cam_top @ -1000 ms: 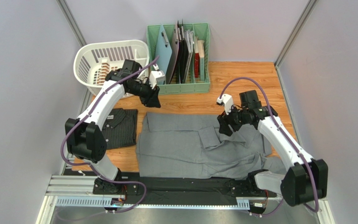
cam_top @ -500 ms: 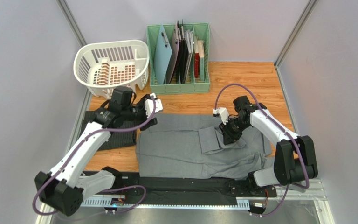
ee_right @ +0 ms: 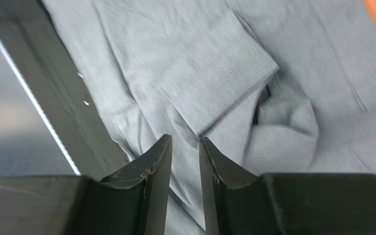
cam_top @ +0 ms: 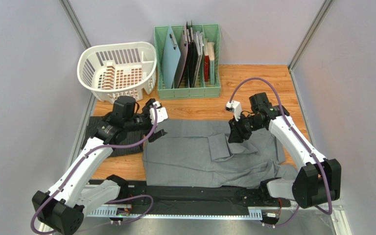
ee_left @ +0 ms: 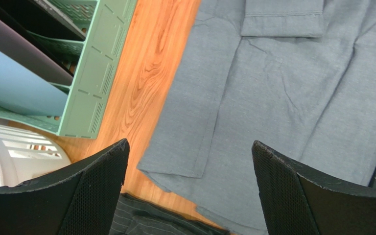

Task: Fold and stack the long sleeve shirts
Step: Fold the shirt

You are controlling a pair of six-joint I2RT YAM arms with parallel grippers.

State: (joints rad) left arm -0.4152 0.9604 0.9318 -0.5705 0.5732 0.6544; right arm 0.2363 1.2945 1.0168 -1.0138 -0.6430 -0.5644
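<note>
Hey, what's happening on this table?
Two robot arms are folding shirts. A grey shirt lies spread on the table, one sleeve already laid across its body. The left fingers hover wide open over its far left corner, holding nothing. The right fingers hang just above the sleeve, nearly together, nothing between them. A dark striped shirt sits folded on the left, so the grey one is not yet stacked.

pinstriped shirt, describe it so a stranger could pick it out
Find the wooden table, with a big grey shirt spread over its middle. Beside that shirt's left edge lies the pinstriped shirt. Unlike its pale, spread-out neighbour, it is dark charcoal, finely striped and folded compactly.
</note>
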